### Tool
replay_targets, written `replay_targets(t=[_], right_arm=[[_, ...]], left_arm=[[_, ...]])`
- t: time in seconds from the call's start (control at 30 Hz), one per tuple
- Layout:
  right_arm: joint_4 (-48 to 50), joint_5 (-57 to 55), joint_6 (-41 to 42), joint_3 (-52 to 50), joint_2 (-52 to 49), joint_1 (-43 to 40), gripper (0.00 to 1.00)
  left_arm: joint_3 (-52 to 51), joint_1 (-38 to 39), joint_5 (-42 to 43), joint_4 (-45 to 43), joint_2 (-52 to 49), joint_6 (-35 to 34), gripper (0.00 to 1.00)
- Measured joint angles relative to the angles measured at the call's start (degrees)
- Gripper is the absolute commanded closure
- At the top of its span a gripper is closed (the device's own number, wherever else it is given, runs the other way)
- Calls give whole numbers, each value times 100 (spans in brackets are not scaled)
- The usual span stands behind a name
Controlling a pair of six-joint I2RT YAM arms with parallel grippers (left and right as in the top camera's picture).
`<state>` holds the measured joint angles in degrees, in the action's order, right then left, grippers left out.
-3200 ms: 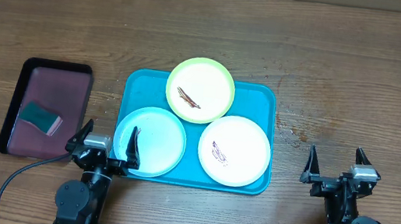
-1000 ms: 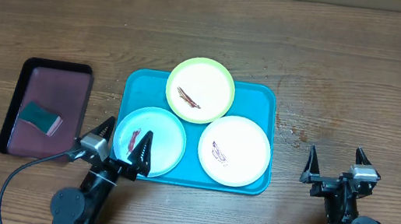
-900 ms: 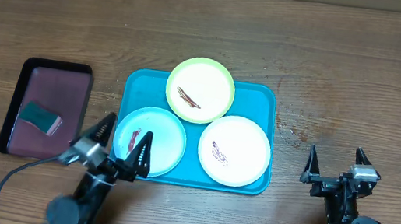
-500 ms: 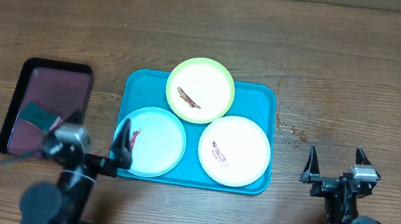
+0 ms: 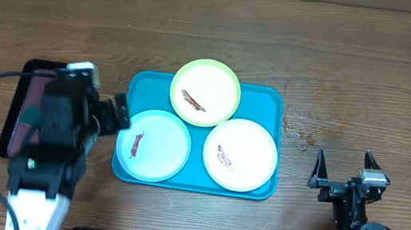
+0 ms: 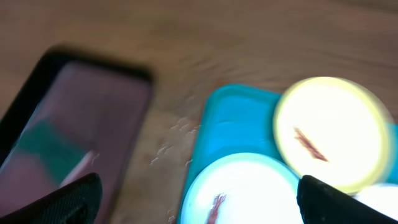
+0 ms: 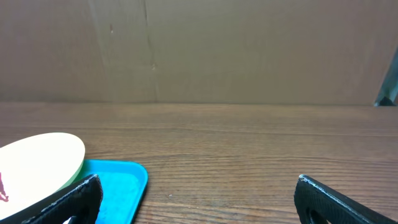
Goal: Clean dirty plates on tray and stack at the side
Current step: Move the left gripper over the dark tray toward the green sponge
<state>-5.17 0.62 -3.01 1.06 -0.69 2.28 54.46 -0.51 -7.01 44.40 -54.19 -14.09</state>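
The left gripper (image 6: 202, 200) has been raised from the near edge and is held spread wide above the gap between trays. The right gripper (image 5: 343, 171) is unmoved, likewise spread. On the turquoise tray (image 5: 260, 98), the smeared blue plate (image 5: 154, 146) and white plate (image 5: 240, 154) are set nearest, the green plate (image 5: 205, 92) behind. A blurred green sponge (image 6: 46, 152) is seen in the maroon tray (image 6: 93, 106).

— What is the counter (image 5: 342, 62) like?
— Brown wood, with the grain running side to side.
— And what lies directly on it?
— A large turquoise tray (image 5: 268, 100) near the middle. A smaller maroon tray (image 5: 23, 105) with a black rim sits to its left, near but not touching.
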Motion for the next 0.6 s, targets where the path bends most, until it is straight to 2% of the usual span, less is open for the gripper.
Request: replay_targets(t=[0.13,0.27,0.4,0.6], right_arm=[[-2,2,2,0,0,0,0],[0,2,2,0,0,0,0],[-2,2,-2,0,0,0,0],[-2,0,2,0,0,0,0]], left_arm=[[251,-1012,-282,278,-640,-907,0],[260,-2269,-94,356,-1027,-1530,0],[262,-3154,227,369,-1375,-1818,0],[264,-3735,415,101,-1965,-1993,0]])
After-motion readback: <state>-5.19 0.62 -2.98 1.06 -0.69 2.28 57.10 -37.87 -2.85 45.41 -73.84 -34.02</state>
